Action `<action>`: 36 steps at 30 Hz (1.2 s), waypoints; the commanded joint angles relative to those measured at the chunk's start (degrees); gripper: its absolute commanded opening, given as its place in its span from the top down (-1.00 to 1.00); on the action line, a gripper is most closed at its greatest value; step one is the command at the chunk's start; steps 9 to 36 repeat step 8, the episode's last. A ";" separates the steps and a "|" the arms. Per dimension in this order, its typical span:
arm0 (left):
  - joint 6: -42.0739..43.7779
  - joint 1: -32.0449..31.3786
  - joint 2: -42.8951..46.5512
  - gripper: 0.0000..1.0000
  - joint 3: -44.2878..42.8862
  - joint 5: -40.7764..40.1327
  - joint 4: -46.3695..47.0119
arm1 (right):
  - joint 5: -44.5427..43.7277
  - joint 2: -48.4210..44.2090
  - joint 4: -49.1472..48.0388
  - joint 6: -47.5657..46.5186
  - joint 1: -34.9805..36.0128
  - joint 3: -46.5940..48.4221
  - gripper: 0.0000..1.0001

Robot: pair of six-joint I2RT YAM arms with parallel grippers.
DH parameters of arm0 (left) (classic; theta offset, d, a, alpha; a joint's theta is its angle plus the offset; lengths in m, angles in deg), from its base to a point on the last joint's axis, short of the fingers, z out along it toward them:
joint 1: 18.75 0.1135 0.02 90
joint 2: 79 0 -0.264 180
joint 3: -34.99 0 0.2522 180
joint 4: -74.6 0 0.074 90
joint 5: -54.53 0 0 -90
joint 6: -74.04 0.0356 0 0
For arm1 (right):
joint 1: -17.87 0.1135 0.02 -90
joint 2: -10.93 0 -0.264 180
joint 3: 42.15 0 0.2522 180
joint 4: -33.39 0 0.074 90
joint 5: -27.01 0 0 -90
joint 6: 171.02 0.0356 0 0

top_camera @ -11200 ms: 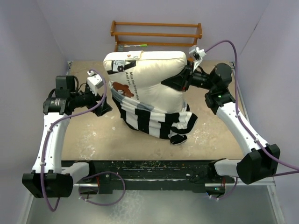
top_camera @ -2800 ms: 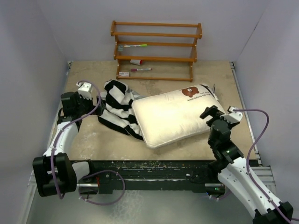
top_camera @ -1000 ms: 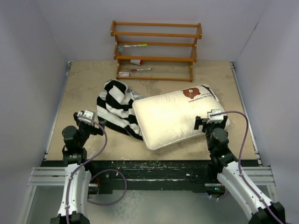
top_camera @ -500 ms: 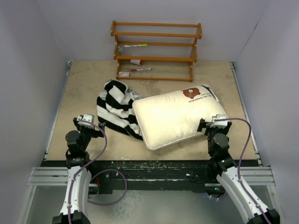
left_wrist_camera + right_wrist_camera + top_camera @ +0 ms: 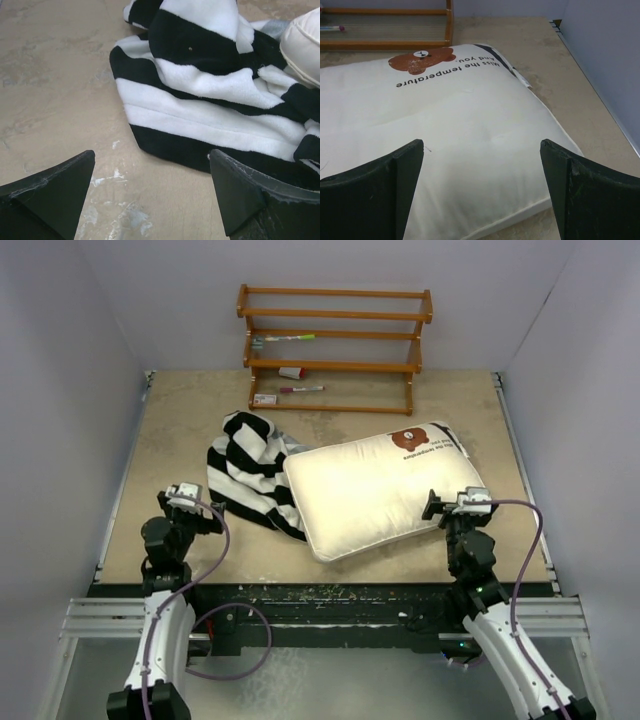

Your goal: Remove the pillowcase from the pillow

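The striped black and white pillowcase lies crumpled on the table, left of the pillow and fully off it. The cream pillow lies flat at centre-right, its bear print and black text at its far right corner. My left gripper stands open near the front left, just short of the pillowcase, with nothing between its fingers. My right gripper stands open and empty at the pillow's near right edge, facing across the pillow with its tips above the cream surface.
A wooden rack with markers and small items stands at the back of the table. Purple-grey walls close in the left, right and back. The table's near edge runs just behind both grippers.
Both arms have drawn back a little toward the near edge, the right one also shifting right. The pillow and pillowcase now lie apart on the table. Both grippers are now open.
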 commanded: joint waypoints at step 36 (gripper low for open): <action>-0.98 0.21 -2.44 -0.99 -1.12 0.00 2.97 | 0.32 -0.55 -2.11 -0.34 -0.09 -0.29 -0.99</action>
